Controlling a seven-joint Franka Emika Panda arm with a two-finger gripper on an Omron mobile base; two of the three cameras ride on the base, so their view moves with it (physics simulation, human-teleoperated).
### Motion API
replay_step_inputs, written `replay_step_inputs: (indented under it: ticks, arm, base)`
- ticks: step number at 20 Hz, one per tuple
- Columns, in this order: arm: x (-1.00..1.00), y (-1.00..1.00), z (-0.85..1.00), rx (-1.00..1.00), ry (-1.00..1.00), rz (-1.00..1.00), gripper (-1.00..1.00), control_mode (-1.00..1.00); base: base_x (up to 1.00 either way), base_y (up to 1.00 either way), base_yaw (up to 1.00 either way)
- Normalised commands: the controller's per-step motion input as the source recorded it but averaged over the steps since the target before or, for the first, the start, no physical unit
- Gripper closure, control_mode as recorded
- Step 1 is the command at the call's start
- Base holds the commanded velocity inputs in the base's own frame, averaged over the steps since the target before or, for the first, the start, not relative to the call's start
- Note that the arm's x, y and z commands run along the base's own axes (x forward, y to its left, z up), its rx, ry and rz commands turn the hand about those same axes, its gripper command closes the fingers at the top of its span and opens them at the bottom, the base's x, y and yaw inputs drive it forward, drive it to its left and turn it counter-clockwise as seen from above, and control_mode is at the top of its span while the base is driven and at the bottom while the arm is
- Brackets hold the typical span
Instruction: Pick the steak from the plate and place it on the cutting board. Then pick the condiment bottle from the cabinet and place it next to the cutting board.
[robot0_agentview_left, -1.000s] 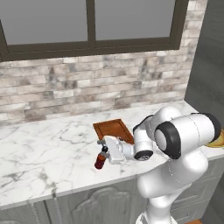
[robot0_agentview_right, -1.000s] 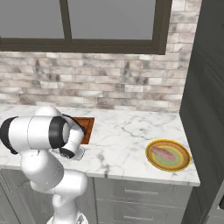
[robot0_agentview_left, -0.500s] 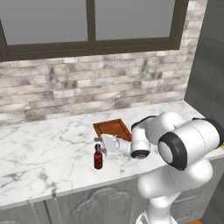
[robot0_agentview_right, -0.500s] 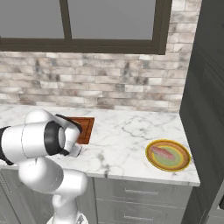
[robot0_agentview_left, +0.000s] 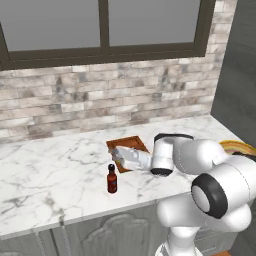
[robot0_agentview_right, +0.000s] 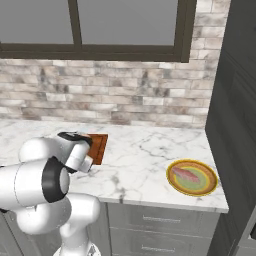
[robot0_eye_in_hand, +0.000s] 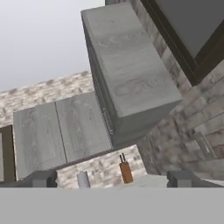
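Nearest the counter's (robot0_agentview_left: 60, 165) front edge, the bottle (robot0_agentview_left: 112, 179) stands upright and alone, just beside the board's (robot0_agentview_left: 131, 145) near left corner without touching it. A second ago the hand was right at the bottle; since then it has drawn back and risen over the board, leaving the bottle standing where it was set. The gripper (robot0_eye_in_hand: 111, 179) holds nothing: in the hand view its jaws stand wide apart with bare space between them. Judgement: the bottle placement looks complete. The steak step does not. The visible part of the board carries no meat, though the hand hides some of it, and well to the right, near the counter's end, the plate (robot0_agentview_right: 210, 189) bears a pale pink slab that appears to be the steak (robot0_agentview_right: 187, 175). Open counter lies between board and plate; no obstruction is noted on that route apart from the arm's own bulk over the board. Further off, the hand view shows a grey cabinet (robot0_eye_in_hand: 127, 78), a knife block (robot0_eye_in_hand: 126, 172) and the brick wall (robot0_agentview_left: 100, 100).
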Motion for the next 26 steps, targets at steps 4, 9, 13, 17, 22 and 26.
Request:
replay_step_inputs:
  ticks: [4,9,13,17,22,26]
  arm:
    - [-0.13,0.0,0.6,-0.09,0.15,-0.04,-1.0,-1.0]
    - [-0.14,0.0,0.44,-0.28,0.17,-0.08,-1.0,-1.0]
    - [-0.13,-0.09,0.34,-0.36,0.1,-0.14,-1.0,-1.0]
    - [-0.13,-0.15,0.29,-0.34,0.02,-0.14,-1.0,-1.0]
    - [-0.17,-0.24,0.14,-0.33,0.0,-0.08,-1.0,-1.0]
    - [-0.06,-0.19,0.01,-0.27,0.0,0.0,-1.0,-1.0]
  base:
    - [0.0,0.0,0.0]
    - [0.0,0.0,0.0]
    - [0.0,0.0,0.0]
    - [0.0,0.0,0.0]
    - [0.0,0.0,0.0]
    - [0.0,0.0,0.0]
